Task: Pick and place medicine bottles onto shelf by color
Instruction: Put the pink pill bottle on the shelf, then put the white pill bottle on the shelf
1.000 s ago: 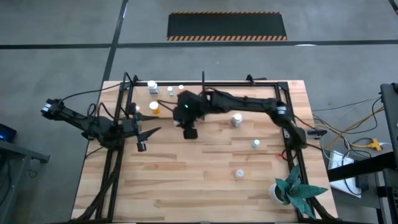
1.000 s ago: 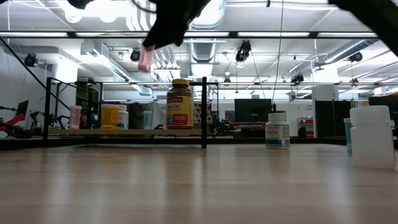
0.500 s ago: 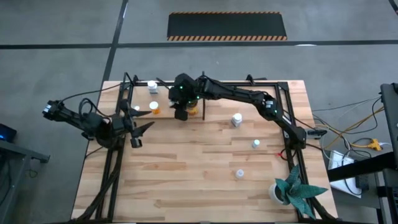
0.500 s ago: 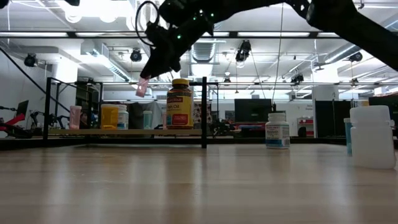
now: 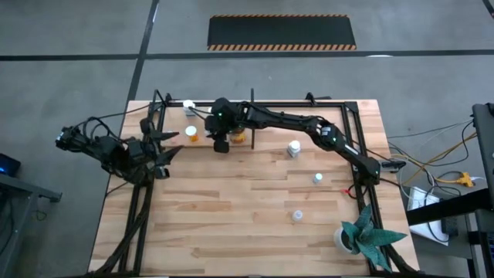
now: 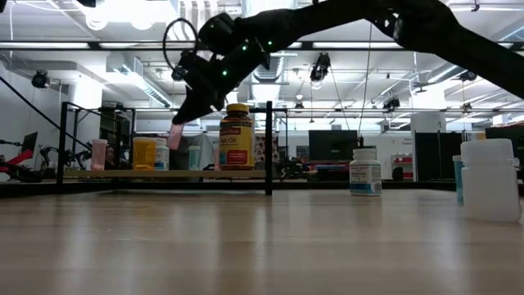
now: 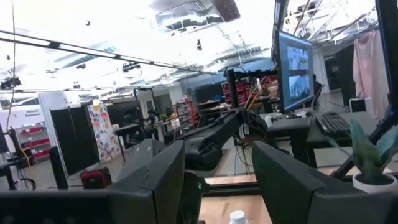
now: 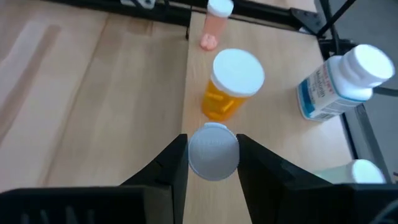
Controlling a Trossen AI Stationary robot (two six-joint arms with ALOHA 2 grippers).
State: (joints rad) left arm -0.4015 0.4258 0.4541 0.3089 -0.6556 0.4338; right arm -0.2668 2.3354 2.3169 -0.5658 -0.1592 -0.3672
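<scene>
Reaching further toward the left end of the shelf (image 6: 164,174) than half a second ago, my right gripper (image 8: 212,163) is now hanging lower, just above the wooden board, and its fingers are clamping a small pink bottle (image 6: 176,135) with a white cap (image 8: 213,152). The bottle is tilting, its long axis running with my fingers, cap up toward my wrist and base pointing down at the board without touching it. Below it, an orange bottle (image 8: 231,85), a white bottle with a blue label (image 8: 339,83) and another pink bottle (image 8: 214,24) are standing on the board. The amber jar (image 6: 237,137) is standing upright beside the divider post (image 6: 268,147). My left gripper (image 5: 158,158) is waiting off the shelf's left end, jaws apart and empty, having drawn back slightly.
</scene>
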